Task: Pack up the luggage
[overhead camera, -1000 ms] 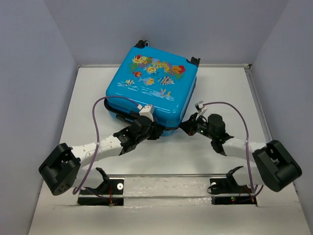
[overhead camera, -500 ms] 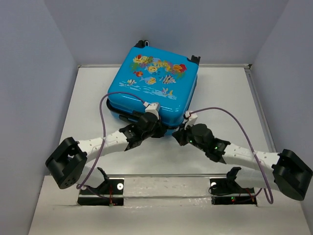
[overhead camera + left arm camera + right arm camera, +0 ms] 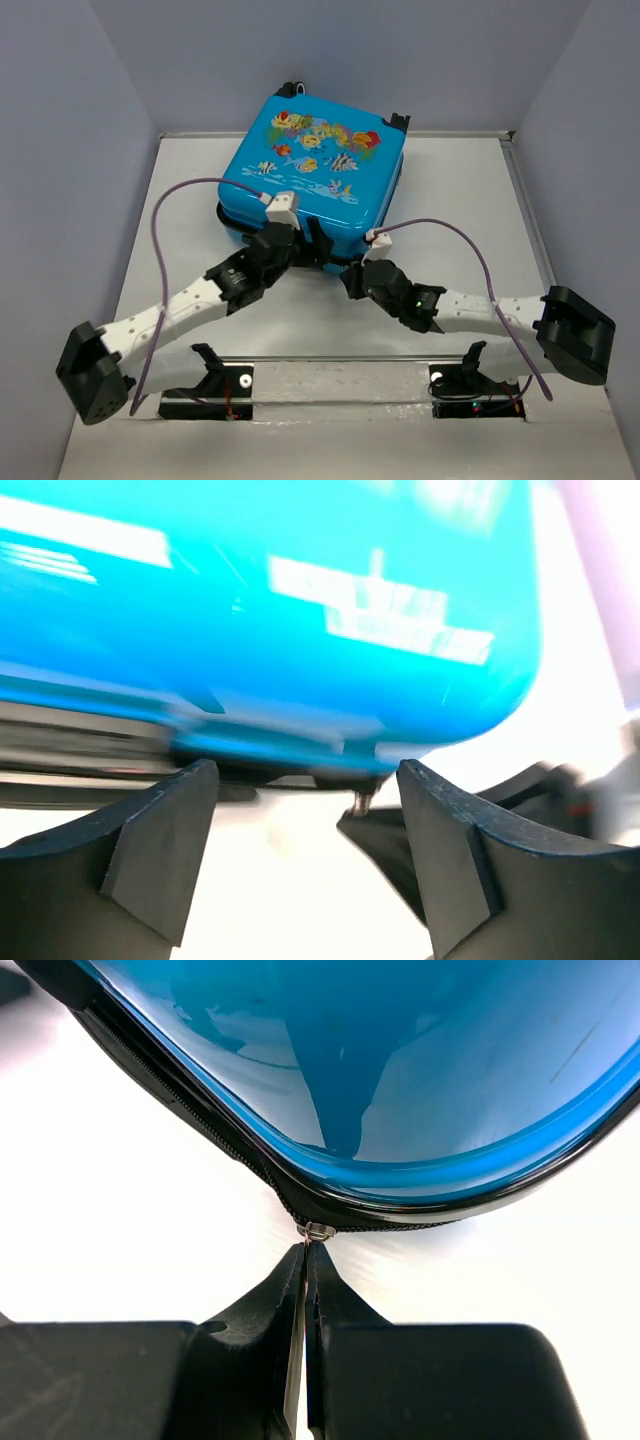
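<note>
Two robot arms meet at the near edge of a bright blue luggage lying on a white table.

The luggage lies flat at the far middle of the table, fish and coral print facing up, wheels toward the back wall. Its two shells are together, with a black zipper band running round the edge. The left gripper sits at the near edge, left of the front corner, its fingers spread wide with nothing between them. The right gripper points at that corner from the right, fingers pressed together, pinching the small metal zipper pull at their tips.
</note>
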Controlling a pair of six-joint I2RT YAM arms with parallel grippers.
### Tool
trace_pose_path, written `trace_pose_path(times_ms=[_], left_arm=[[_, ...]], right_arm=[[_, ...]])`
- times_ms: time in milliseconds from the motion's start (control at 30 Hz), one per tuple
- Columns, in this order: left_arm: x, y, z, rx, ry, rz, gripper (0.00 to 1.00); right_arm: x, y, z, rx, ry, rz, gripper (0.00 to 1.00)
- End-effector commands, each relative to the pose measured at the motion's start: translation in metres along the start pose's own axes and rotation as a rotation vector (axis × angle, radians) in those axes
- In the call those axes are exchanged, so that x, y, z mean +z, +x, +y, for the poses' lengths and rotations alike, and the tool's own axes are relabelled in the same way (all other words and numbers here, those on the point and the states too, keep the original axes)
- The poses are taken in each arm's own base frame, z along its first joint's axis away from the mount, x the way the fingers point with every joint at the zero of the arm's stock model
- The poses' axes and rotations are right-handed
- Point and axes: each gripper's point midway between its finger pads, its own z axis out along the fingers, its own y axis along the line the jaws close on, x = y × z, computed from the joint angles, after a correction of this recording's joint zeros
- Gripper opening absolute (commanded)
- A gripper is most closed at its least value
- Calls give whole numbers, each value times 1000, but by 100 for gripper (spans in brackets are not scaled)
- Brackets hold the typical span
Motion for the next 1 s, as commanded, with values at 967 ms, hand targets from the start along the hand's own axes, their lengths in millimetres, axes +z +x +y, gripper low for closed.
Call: trace_pose_path(times_ms=[967], left_arm=[[1, -164, 303, -572, -445, -303, 73]], right_arm=[[-13, -14, 34, -47, -103, 41, 7]])
